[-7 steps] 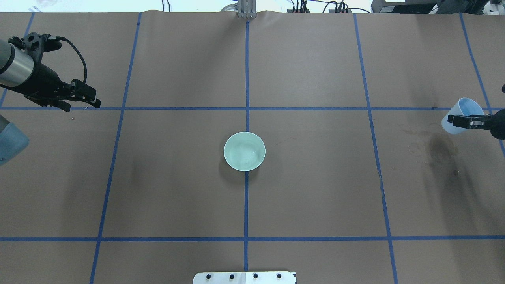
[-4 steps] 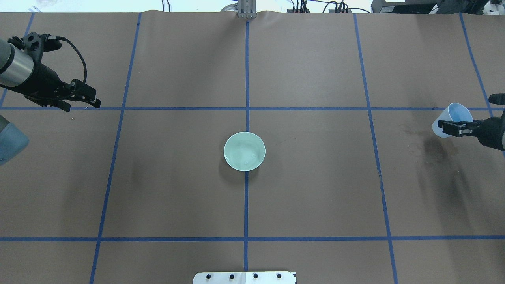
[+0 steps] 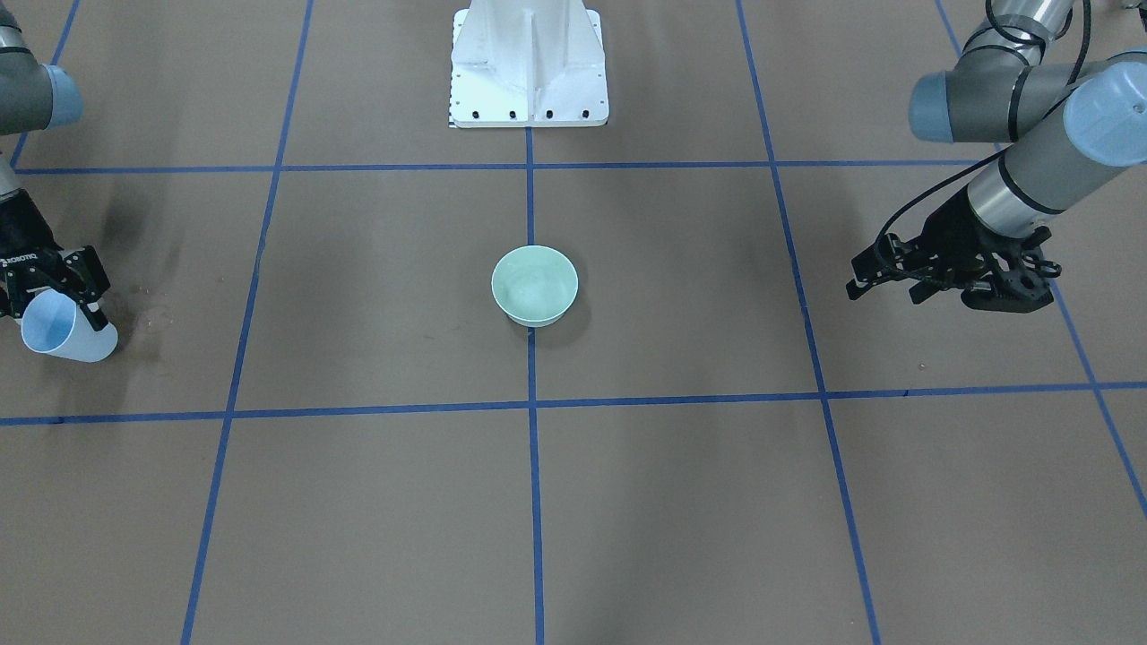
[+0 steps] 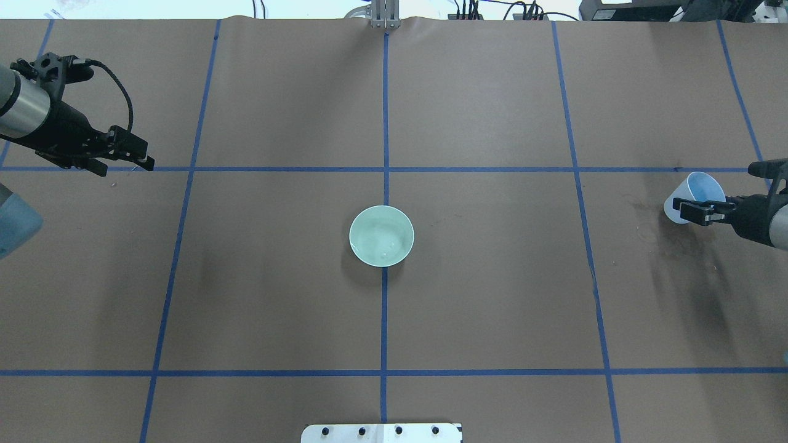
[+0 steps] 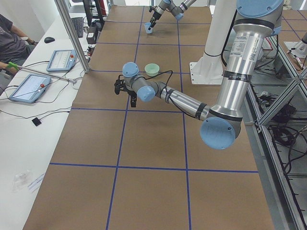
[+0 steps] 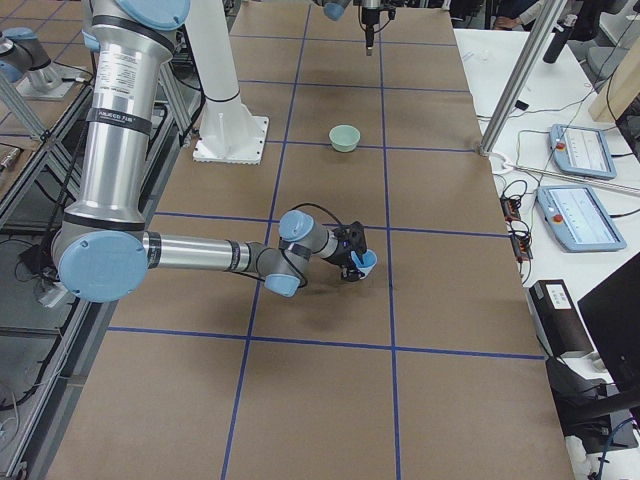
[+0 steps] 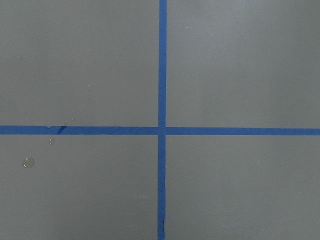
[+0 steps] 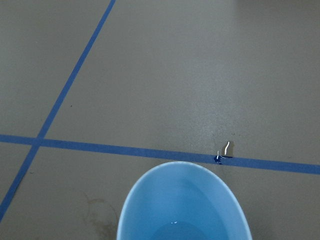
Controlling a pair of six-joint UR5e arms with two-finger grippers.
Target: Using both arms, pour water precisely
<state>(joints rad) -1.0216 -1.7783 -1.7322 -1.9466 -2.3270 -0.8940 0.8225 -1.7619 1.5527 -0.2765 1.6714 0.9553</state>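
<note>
Landmark: mint-green bowl [image 4: 381,236], sat mid-desk [image 4: 492,307] right on the centre strip of blue tape [image 4: 385,111].

Water [image 4: 386,245]: mostly in the bowl, showing as faint ripples and a couple of glints. The right wrist view also had a tiny puddle in the bottom of the cup.

Right end effector [image 4: 684,208]: clamped on a pale blue cup [image 4: 699,187], way off to the robot's right of the bowl. The cup was tipped over a fair bit and low over the desk.

Left end effector [image 4: 146,161]: way out on the bowl's other side, a bit farther from the robot. Nothing in it, and the fingers were wide open.

Step, my guess: bowl wet, cup nearly dry, so the pour looked done and the cup was due to go back down.

Doing it well: roll the wrist until the cup is dead upright first, then ease it down until the base sits flat. Only then let go, and back straight out so a finger doesn't clip the rim.

Watch out: damp-looking marks [image 4: 646,232] on the desk bowl-side of the cup. A light cup could skate there.
</note>
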